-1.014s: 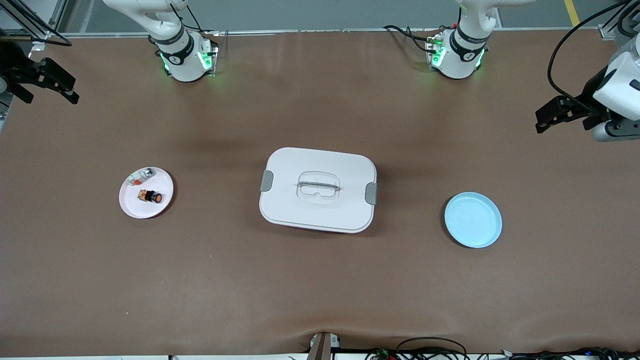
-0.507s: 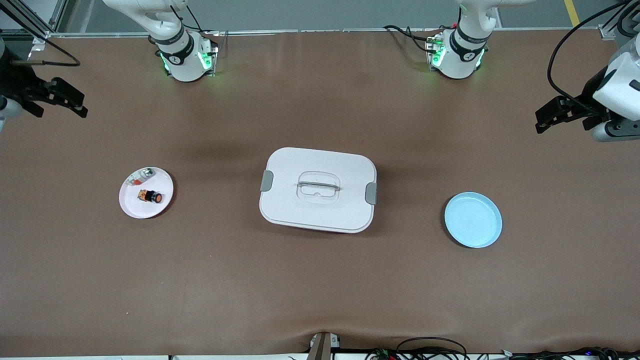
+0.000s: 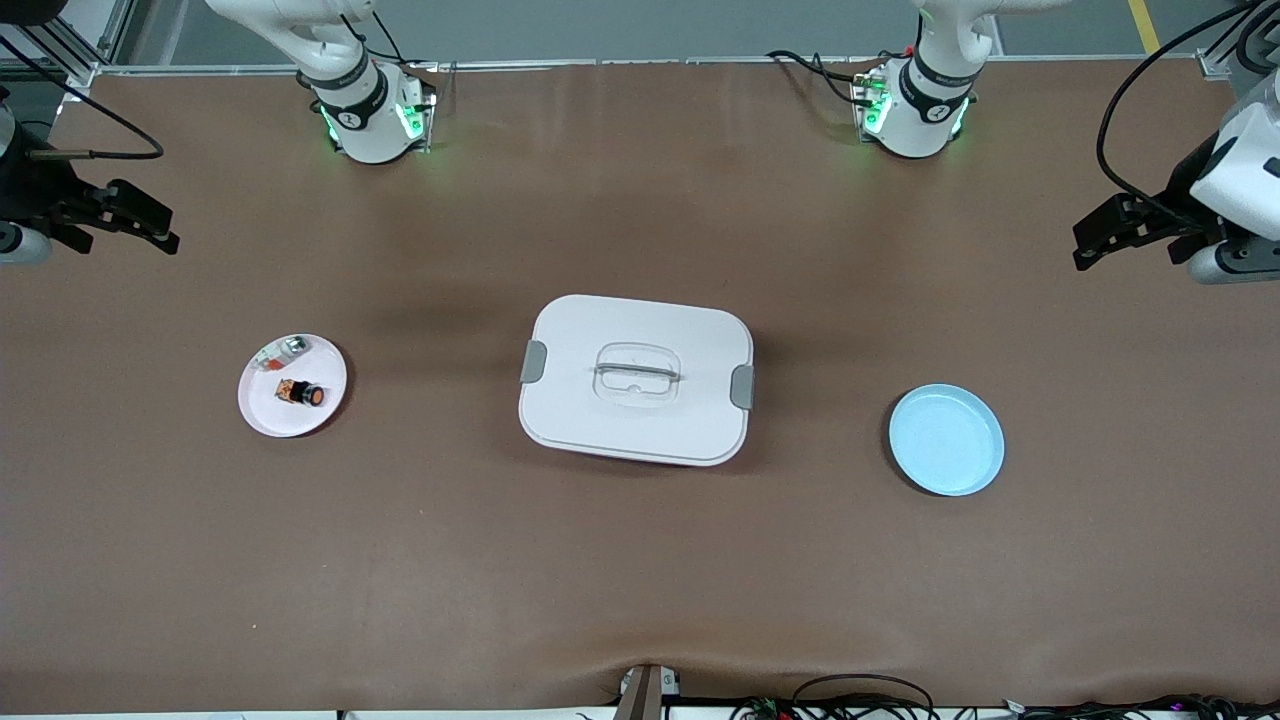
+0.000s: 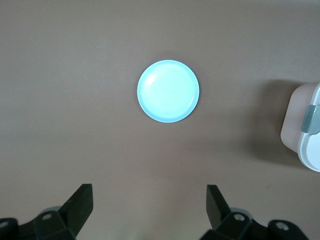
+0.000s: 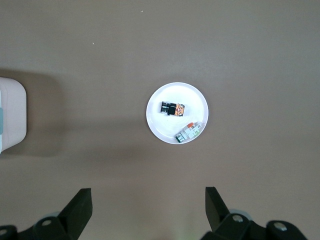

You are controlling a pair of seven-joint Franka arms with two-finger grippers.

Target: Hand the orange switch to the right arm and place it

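The brown desk (image 3: 640, 560) carries everything. At its middle sits a white lidded box (image 3: 636, 380) with grey latches at both ends and a clear handle recessed in the lid.

The right arm (image 3: 345, 70) rises from its base at the desk's upper edge, and its tool (image 3: 135, 215) hangs in the air over the right arm's end of the desk; the right wrist view shows its fingers (image 5: 80, 207) spread wide with nothing between them. The left tool (image 3: 1125, 228) hangs over the left arm's end of the desk, and its fingers (image 4: 82, 200) likewise stand wide apart and empty.

A pale blue plate (image 3: 946, 440) lies toward the left arm's end, well apart from the box and a little nearer the front camera than it. A white plate (image 3: 270, 415) lies toward the right arm's end, also well apart from the box.

The orange switch (image 3: 301, 393) lies on its side on the white plate, near the plate's middle, with its round orange end pointing toward the box. Just beside it on the same plate, farther from the front camera, lies a small silver-and-clear part (image 3: 281, 352) with a red bit.
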